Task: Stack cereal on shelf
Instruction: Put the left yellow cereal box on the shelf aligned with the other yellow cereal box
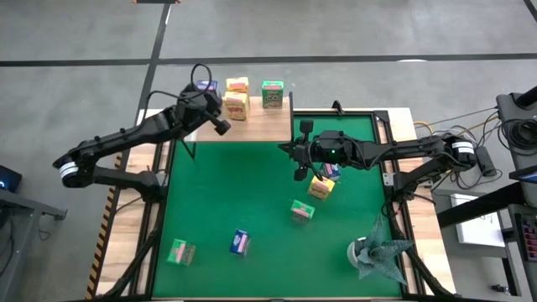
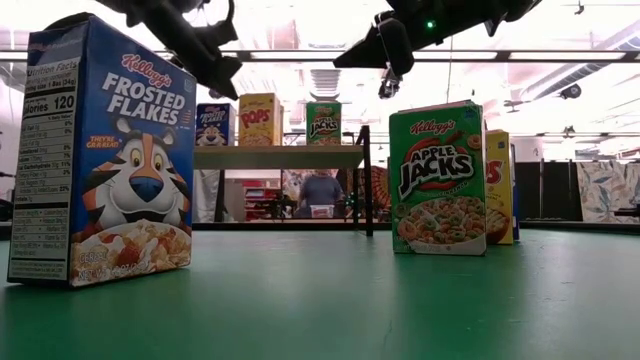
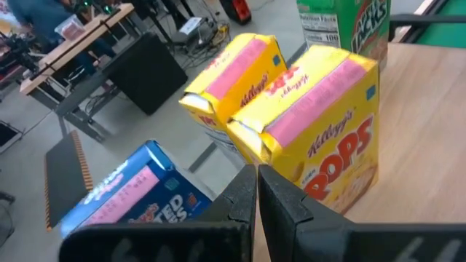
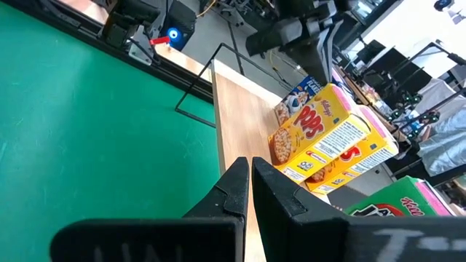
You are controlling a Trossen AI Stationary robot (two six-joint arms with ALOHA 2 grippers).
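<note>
Shelf (image 1: 252, 126) is your landmark: wood board at the far edge of the green mat (image 1: 252, 201).

On the shelf, four boxes: a blue one (image 1: 207, 86) at its left end, two yellow ones (image 1: 237, 85) (image 1: 236, 105) touching each other mid-board, a green one (image 1: 272, 94) toward the right end.

Your left tool (image 1: 220, 124) hovers over the shelf's left part, just beside the yellow pair; fingers (image 3: 280, 200) pressed together, nothing between them.

Your right tool (image 1: 300, 174) hangs over the mat near the shelf's right front corner; fingers (image 4: 263, 185) pressed together, empty.

On the mat, away from the shelf: a yellow box (image 1: 321, 187) and a blue box (image 1: 331, 170) just beside the right tool, the blue partly under the arm. Farther out, a green box (image 1: 303, 210). At the edge opposite the shelf, another blue box (image 1: 240, 242) and another green box (image 1: 180, 252).

Grey-green wad (image 1: 375, 254) sits at the mat corner diagonally opposite the shelf.

Surface (image 1: 403, 122) shows as bare wood around the mat.
</note>
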